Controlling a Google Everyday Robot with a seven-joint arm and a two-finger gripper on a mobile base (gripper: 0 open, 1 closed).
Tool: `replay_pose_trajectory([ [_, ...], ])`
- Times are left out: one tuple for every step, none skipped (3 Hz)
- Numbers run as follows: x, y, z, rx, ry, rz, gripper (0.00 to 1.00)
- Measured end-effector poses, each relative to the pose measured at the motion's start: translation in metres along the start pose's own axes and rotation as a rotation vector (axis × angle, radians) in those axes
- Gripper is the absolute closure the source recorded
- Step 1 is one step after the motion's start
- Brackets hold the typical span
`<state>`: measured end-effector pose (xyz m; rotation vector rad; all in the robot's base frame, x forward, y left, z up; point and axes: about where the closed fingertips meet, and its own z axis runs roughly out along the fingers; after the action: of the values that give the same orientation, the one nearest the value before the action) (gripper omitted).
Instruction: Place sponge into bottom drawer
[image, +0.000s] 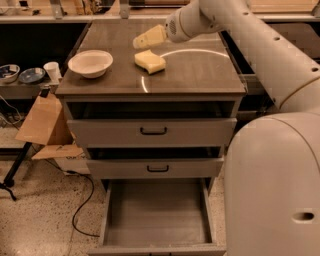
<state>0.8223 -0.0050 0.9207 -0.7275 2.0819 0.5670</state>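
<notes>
The pale-yellow sponge (150, 61) lies on the cabinet top (200, 75), right of the white bowl (90, 62). My gripper (143, 39) hovers just behind and above the sponge, apart from it, pointing left. The arm reaches in from the upper right. The bottom drawer (157, 215) is pulled wide open below, and its flat grey inside holds nothing.
The two upper drawers (152, 131) (157, 168) with black bar handles stand slightly ajar. A cardboard box (42, 120) leans at the left beside a low shelf with bowls and a cup (51, 70). A black cable (82, 205) lies on the floor. My white body (275, 190) fills the lower right.
</notes>
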Motion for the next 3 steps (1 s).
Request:
replay_pose_trajectory([
  [0.011,0.009,0.014,0.093,0.064,0.003,0.0],
  [0.029,0.017,0.023,0.118,0.096,0.023,0.0],
  [0.04,0.029,0.035,0.136,0.142,0.014,0.0],
])
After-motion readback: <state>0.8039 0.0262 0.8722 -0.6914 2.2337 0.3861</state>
